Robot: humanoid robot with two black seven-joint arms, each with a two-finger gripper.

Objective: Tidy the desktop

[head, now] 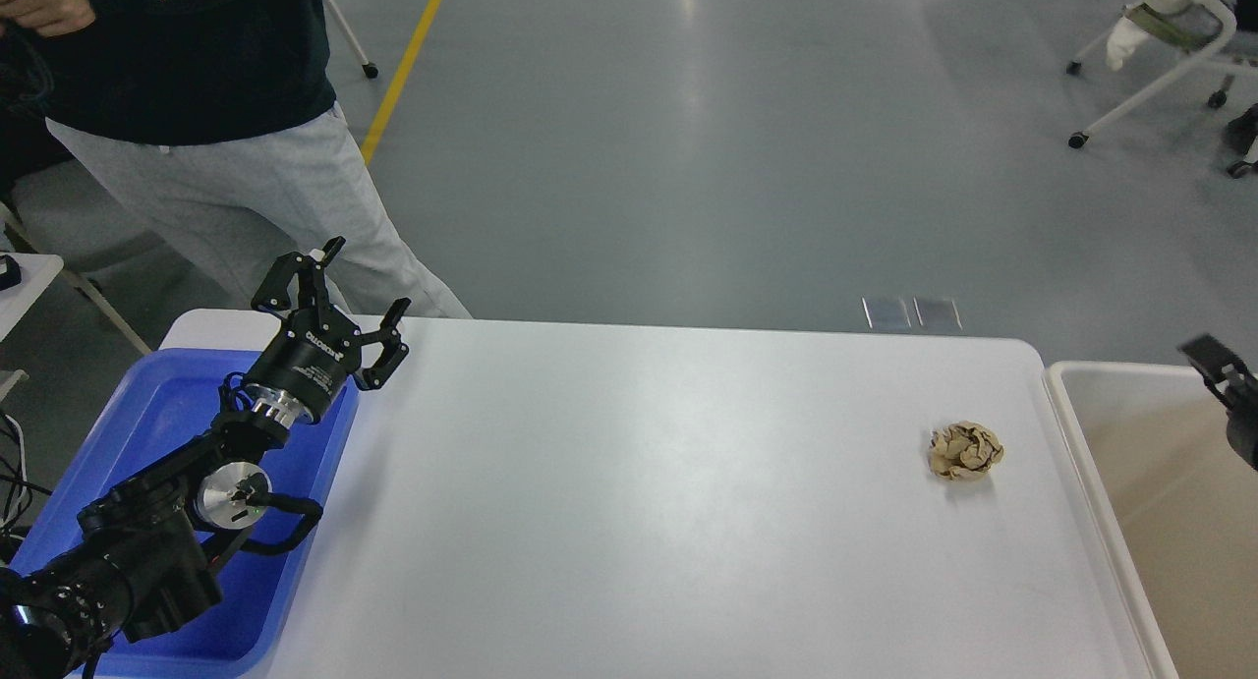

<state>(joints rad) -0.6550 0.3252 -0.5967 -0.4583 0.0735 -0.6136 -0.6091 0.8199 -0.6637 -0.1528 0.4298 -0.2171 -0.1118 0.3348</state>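
The white desktop fills the middle of the head view. A crumpled brown paper ball lies on it near the right edge. My left gripper is open and empty, held above the table's far left corner over the edge of the blue tray. Only a dark tip of my right gripper shows at the right edge, above the beige bin; its fingers cannot be told apart. The shown part of the bin's inside is bare.
A person in a dark top and grey trousers stands just behind the table's far left corner. A wheeled chair stands far right on the grey floor. Two metal floor plates lie behind the table.
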